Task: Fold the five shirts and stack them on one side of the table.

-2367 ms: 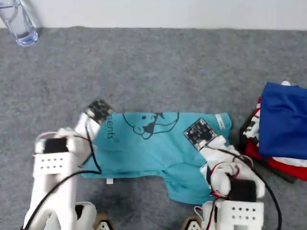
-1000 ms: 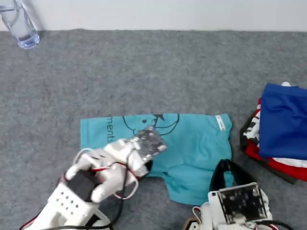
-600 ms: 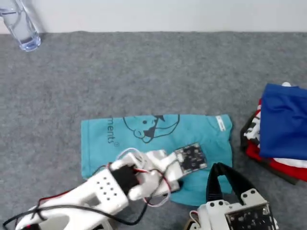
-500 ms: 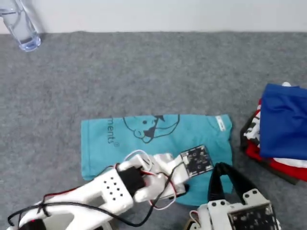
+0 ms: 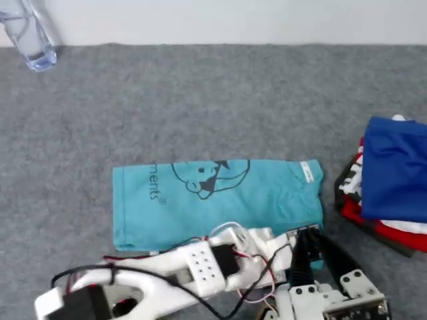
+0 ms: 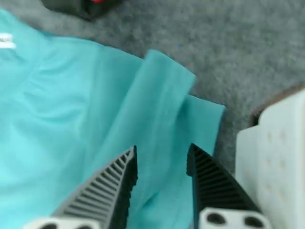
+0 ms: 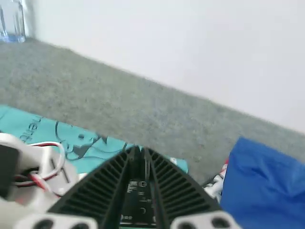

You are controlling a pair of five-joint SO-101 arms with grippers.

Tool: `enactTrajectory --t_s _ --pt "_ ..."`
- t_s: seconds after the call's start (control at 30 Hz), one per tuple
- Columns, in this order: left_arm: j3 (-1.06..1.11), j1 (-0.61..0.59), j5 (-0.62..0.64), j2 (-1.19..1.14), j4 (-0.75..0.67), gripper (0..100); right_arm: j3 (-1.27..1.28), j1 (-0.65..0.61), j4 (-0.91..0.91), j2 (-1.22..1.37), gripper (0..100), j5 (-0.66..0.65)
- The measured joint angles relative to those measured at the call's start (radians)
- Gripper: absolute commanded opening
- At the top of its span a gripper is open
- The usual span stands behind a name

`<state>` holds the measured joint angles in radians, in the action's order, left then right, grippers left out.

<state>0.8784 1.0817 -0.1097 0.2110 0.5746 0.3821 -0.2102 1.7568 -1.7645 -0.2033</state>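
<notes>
Left gripper (image 6: pixel 162 155) over the lower-right corner of the teal shirt (image 5: pixel 220 197).
At the bottom edge of the high view, the left gripper's fingers stand apart above a loose flap of the shirt. Beside it, the right gripper (image 7: pixel 140 153) has its fingers together on nothing. The shirt lies flat at mid-frame. At the right edge sits the stack of folded shirts (image 5: pixel 393 167), blue on top, and a bottle (image 5: pixel 27 33) stands at upper left.

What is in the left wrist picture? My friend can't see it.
An open claw hangs over a folded flap of the teal shirt. The shirt lies on a grey table, with a white robot part beside it.
</notes>
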Motion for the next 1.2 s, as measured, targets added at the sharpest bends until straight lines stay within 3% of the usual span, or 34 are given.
enactTrajectory --t_s 0.3,0.67,0.83,0.93,1.1,1.2 --pt "-0.123 -0.005 0.0 -0.164 0.0 16 0.0 0.0 -0.006 0.0 1.3 0.0" --pt "-0.199 -0.005 0.0 -0.236 0.025 1 0.0 0.0 -0.008 0.0 1.3 0.0" --pt "-0.232 -0.005 0.0 -0.244 0.055 1 0.0 0.0 -0.008 0.0 1.3 0.0" --pt "-0.264 -0.005 0.0 -0.244 0.098 3 0.0 0.0 -0.008 0.0 1.3 0.0" --pt "-0.35 -0.005 -0.038 -0.255 0.238 22 0.0 0.0 -0.008 0.0 1.3 0.0" --pt "-0.387 -0.014 -0.009 -0.255 0.331 22 0.0 0.0 -0.008 0.0 1.3 0.0"
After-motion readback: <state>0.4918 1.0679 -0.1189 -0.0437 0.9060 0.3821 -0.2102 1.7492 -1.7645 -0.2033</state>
